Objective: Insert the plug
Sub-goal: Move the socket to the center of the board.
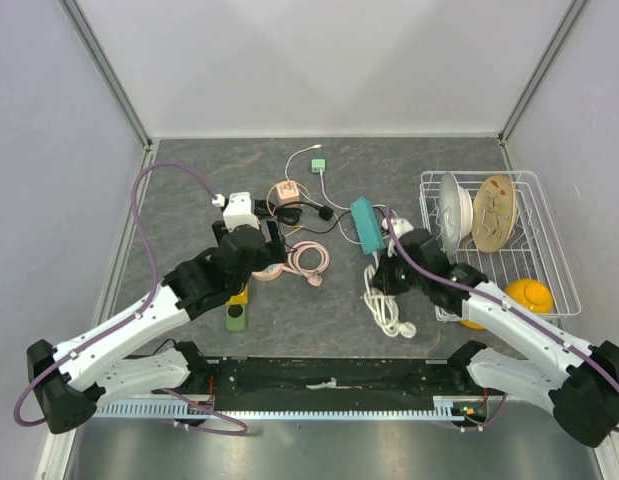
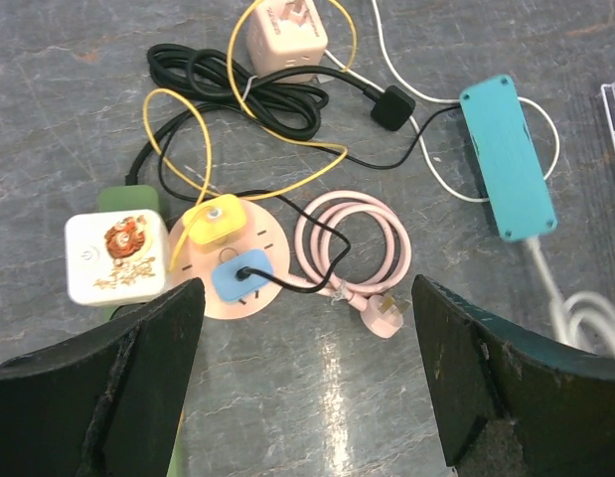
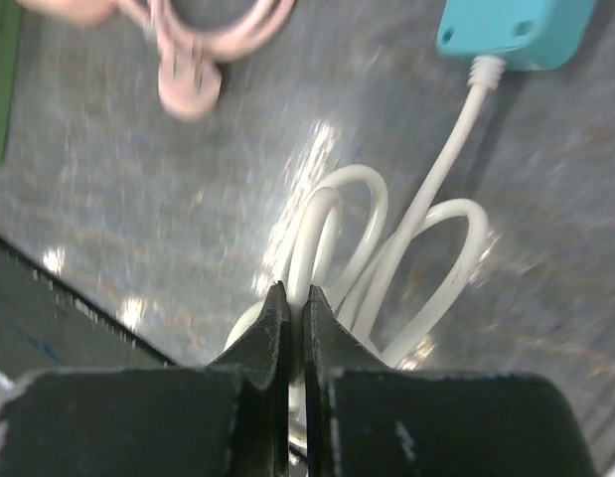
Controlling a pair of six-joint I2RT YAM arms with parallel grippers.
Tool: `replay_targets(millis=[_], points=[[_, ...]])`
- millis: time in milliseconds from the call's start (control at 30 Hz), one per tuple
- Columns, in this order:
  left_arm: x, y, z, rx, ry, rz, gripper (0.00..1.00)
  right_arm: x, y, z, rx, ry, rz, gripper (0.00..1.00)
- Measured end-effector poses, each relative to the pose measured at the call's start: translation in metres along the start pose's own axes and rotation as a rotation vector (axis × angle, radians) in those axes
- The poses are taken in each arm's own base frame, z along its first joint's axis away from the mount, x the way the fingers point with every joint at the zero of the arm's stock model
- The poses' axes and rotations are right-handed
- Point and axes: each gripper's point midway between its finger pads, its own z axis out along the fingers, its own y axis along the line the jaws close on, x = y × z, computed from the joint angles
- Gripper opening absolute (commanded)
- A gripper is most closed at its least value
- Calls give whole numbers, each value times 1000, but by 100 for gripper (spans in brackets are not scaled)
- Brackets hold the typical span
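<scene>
Plug [image 1: 407,329] on the white cord [image 1: 382,308] lies loose on the arms' side of the teal power strip [image 1: 367,224], ungrasped; right gripper [image 3: 295,298] sits shut over the cord's loops, holding a strand of the cord; left gripper [image 2: 307,298] hangs wide open; next move likely calls for reopening to grasp the plug.

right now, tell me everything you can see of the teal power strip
The teal power strip is a long block with rounded corners, plastic by the look. It lies flat at a slant on the grey table, between the round pink socket and the wire rack. The face that shows is plain with small dark dots at the corners and no visible sockets. A thick white cable leaves its near end, and a thin white wire seems to pass under it.
</scene>
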Motion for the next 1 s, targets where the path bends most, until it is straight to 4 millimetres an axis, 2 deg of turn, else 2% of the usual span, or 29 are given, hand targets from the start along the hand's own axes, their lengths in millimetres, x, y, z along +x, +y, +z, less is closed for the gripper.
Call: replay_targets(millis=[100,167,233,300,400,433,467,633,733,867,900,1000], points=[[2,-11,8,14,15,9,91,47,14,0,-48,93,-3,2],[2,-17,12,25,19,9,91,68,20,2,-64,142,-4,15],[2,-22,14,37,23,6,91,81,21,4,-61,178,-3,19],[1,-25,15,44,23,2,91,86,18,8,-40,193,3,23],[0,-26,16,47,20,0,91,84,12,19,3,181,5,33],[-1,-26,16,47,18,-2,91,82,9,22,19,176,1,46],[-1,-26,16,46,18,-2,91,81,7,26,37,177,-4,50],[-7,-20,21,20,20,-11,91,57,14,47,58,178,-40,72],[-13,-17,29,-4,30,-22,91,27,29,49,31,116,-53,79],[-17,-14,43,-34,55,-23,91,-23,41,40,19,1,-46,82],[-16,-13,45,-36,62,-21,91,-35,39,36,24,-30,-32,84],[-13,-12,49,-39,81,-13,91,-62,9,26,88,-104,57,87]])
